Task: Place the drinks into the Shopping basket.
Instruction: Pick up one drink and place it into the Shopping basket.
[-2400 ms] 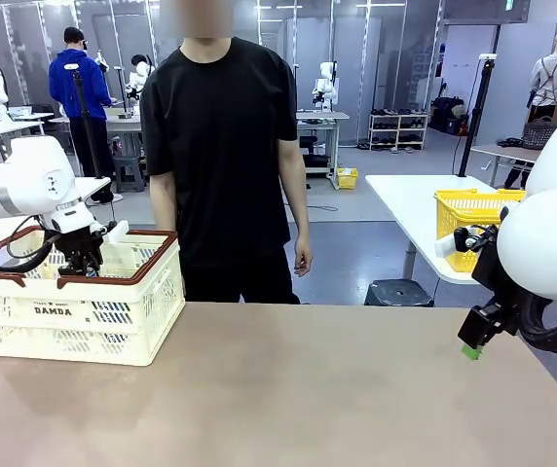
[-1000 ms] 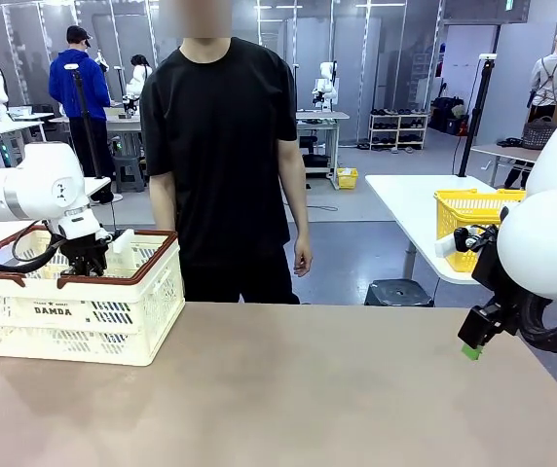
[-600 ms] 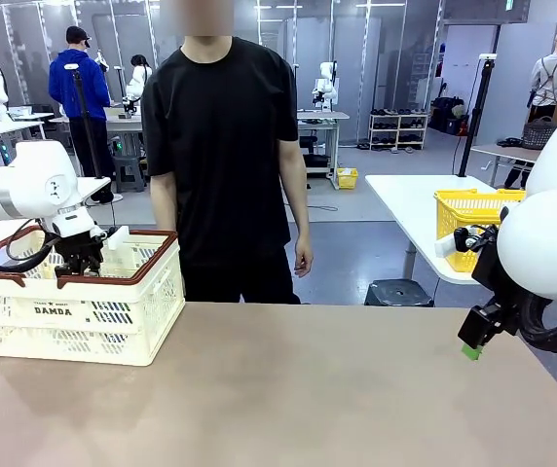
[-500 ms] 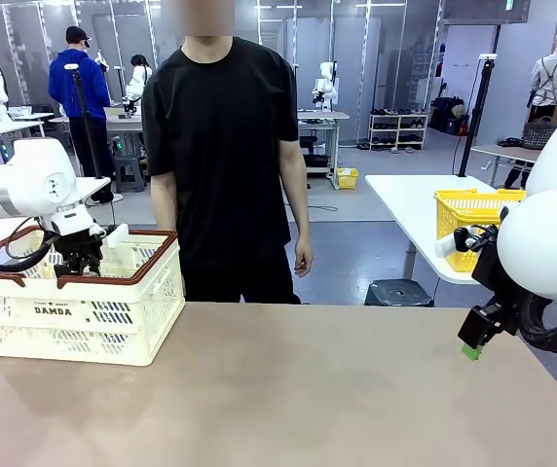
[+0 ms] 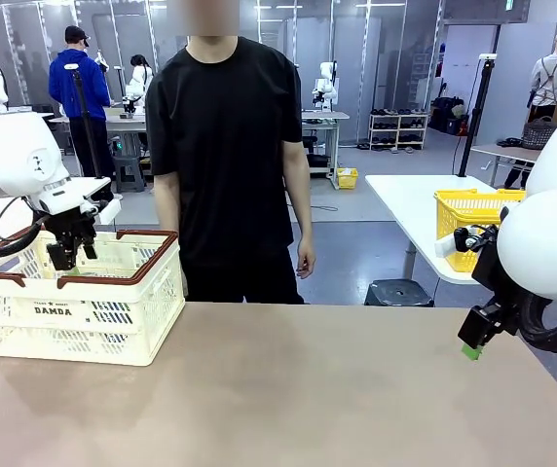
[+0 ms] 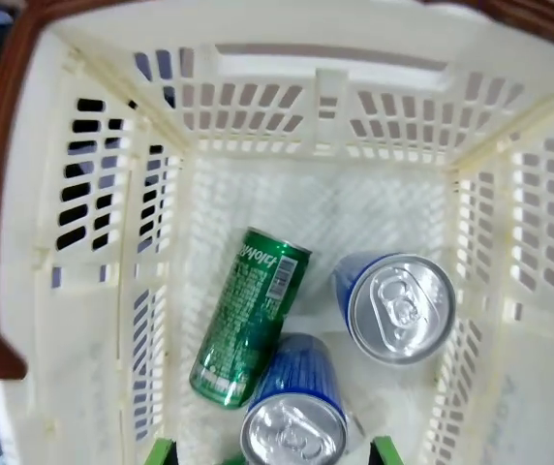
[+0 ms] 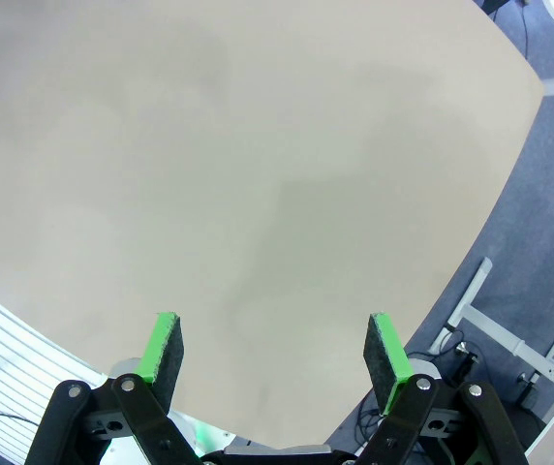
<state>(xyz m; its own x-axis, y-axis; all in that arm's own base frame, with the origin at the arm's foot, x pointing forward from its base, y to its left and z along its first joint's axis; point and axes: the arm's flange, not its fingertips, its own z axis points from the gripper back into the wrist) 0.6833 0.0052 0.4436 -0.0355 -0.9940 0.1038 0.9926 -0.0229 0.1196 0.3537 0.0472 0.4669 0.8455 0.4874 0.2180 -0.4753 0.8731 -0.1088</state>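
Inside Shopping basket (image 6: pixel 83 184), side marked "DAMDA": green can (image 6: pixel 251 317) lying flat, two blue cans (image 6: pixel 402 306) upright, silver tops up. Above basket, left gripper (image 5: pixel 64 255), jaws apart, empty. At table's right edge, right gripper (image 7: pixel 275 354), spread wide, empty.

Inside the cream lattice plastic Shopping basket (image 6: pixel 287 107) with its glossy brown rim lie a shiny green can (image 6: pixel 248 329) and two blue cans (image 6: pixel 301 383) with bright silver metal tops
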